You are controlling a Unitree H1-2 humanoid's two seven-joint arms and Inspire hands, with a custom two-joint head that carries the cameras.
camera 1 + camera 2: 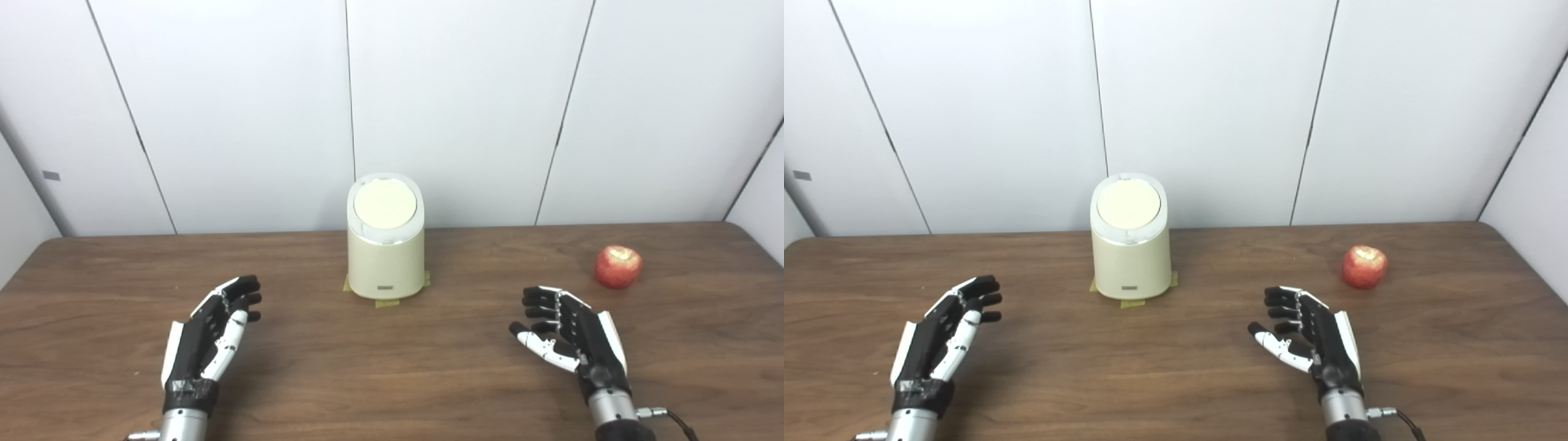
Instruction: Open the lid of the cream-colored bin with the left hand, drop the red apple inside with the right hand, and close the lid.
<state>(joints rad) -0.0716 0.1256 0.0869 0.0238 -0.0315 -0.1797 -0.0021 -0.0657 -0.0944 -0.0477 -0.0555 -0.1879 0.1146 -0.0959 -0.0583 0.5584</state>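
The cream-colored bin (pixel 386 257) stands upright at the back middle of the wooden table, its round lid (pixel 384 204) shut. The red apple (pixel 618 266) sits on the table to the right of the bin; it also shows in the right eye view (pixel 1364 266). My left hand (pixel 211 334) is open and empty over the table, to the front left of the bin. My right hand (pixel 569 334) is open and empty, in front of and left of the apple, apart from it.
The brown wooden table (pixel 392 367) runs across the whole view. Yellow tape patches (pixel 386 302) lie under the bin's base. White wall panels (pixel 245 110) close the back and sides.
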